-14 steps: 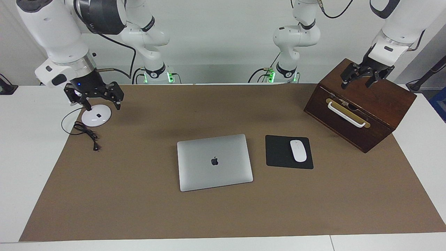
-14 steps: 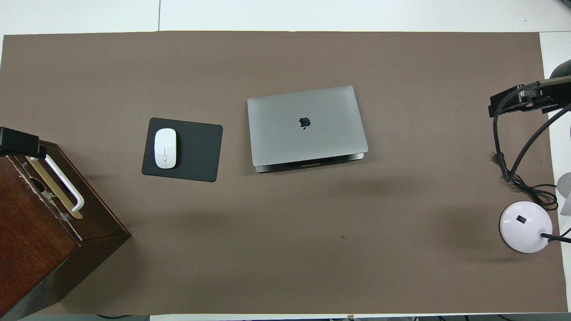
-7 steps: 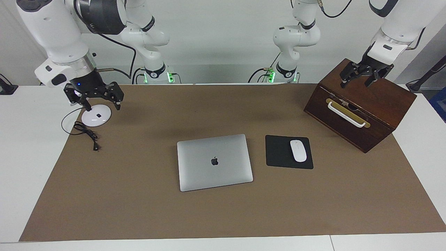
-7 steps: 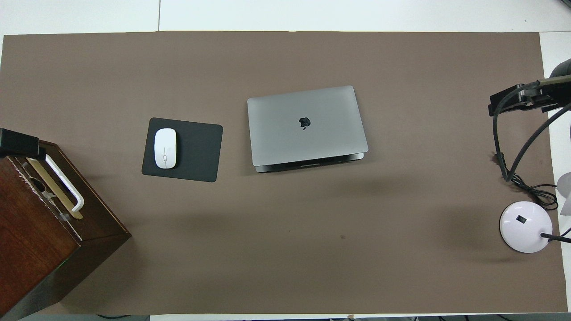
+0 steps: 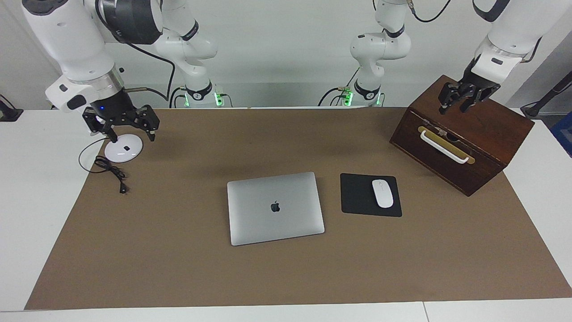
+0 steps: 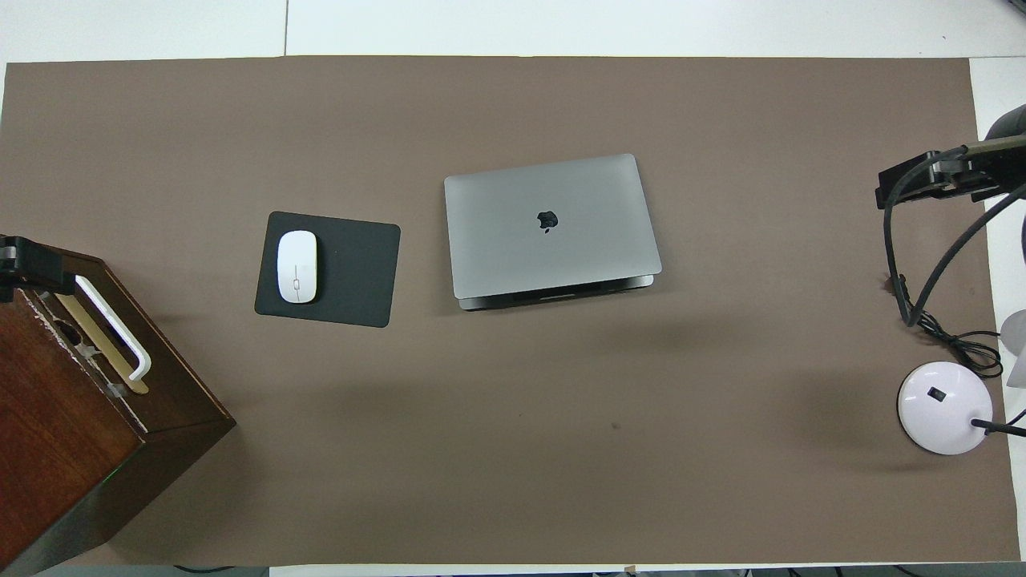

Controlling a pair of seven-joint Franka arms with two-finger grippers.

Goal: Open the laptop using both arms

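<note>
Closed laptop flat at centre frame, lid logo up. Black mouse pad just beside it with white mouse on top. Left gripper over wooden box, upper right, fingers apart. Right gripper over white lamp base, upper left, fingers spread.

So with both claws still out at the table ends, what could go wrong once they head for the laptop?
1. The laptop lies shut and flat on the mat, so a claw may struggle to get under the lid and could push it along instead.
2. The mouse on its mouse pad sits close beside the laptop; the left claw, now over the wooden box, could knock it.
3. The right claw hangs over the lamp base and cable.
</note>
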